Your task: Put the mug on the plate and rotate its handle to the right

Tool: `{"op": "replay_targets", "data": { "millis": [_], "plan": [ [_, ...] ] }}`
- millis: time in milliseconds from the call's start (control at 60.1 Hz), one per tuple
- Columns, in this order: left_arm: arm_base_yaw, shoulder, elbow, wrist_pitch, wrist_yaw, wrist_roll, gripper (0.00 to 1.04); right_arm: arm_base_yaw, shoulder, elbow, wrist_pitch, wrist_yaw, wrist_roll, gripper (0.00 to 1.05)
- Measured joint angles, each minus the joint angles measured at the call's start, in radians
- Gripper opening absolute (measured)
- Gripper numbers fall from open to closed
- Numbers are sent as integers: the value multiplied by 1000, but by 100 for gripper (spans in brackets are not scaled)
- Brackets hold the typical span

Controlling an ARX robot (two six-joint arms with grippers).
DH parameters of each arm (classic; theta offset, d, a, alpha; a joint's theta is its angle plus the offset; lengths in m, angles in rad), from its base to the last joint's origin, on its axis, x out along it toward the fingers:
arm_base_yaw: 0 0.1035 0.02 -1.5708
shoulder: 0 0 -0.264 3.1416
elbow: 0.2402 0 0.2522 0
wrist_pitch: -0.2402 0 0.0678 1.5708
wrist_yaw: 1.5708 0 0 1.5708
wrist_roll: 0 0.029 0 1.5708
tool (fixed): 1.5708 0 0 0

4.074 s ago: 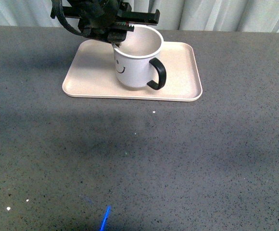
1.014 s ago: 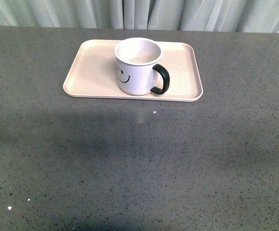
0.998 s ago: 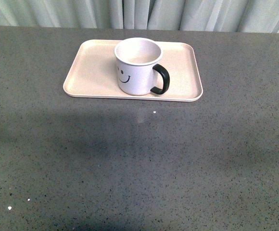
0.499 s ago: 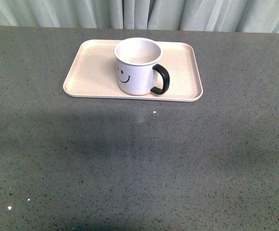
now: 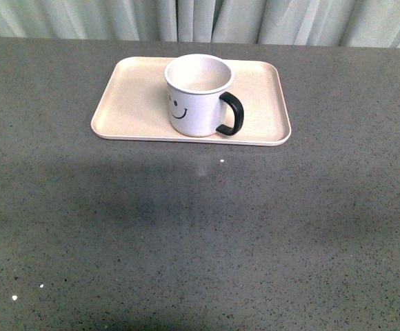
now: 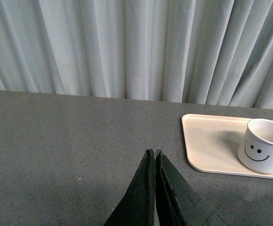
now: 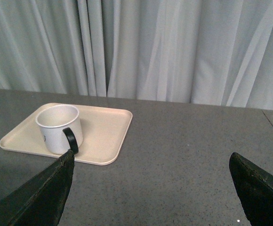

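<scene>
The white mug (image 5: 196, 96) with a black smiley face stands upright on the pale pink-beige plate (image 5: 131, 103) at the far middle of the table. Its black handle (image 5: 231, 114) points to the right and slightly toward me. Neither arm shows in the front view. In the left wrist view my left gripper (image 6: 154, 153) is shut and empty, well away from the plate (image 6: 207, 141) and the mug (image 6: 263, 146). In the right wrist view my right gripper (image 7: 151, 157) is open and empty, away from the mug (image 7: 59, 128) on the plate (image 7: 106, 134).
A grey speckled table (image 5: 200, 234) fills the view, with pale pleated curtains (image 5: 200, 17) along its far edge. A few small white specks (image 5: 221, 161) lie on the table in front of the plate.
About four seconds ago a gripper held the mug's rim over the plate; it has let go and withdrawn from the front view. Over the last second nothing has moved.
</scene>
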Motion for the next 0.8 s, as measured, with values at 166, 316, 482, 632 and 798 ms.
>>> {"op": "replay_targets", "data": {
  "millis": [166, 316, 482, 632, 798],
  "plan": [
    [0, 0, 0, 0, 0, 0, 13, 0, 0, 0, 0, 0, 0, 96],
    [0, 0, 0, 0, -2, 0, 38, -61, 102, 73, -181, -184, -43, 96],
    [0, 0, 0, 0, 0, 0, 66, -212, 722, 397, -321, -475, -206, 95],
    [0, -1, 0, 0, 0, 0, 91, -123, 1091, 613, -142, -418, -262, 96],
    [0, -1, 0, 0, 0, 3, 95, -4, 1483, 852, -45, -309, -243, 95]
  ]
}}
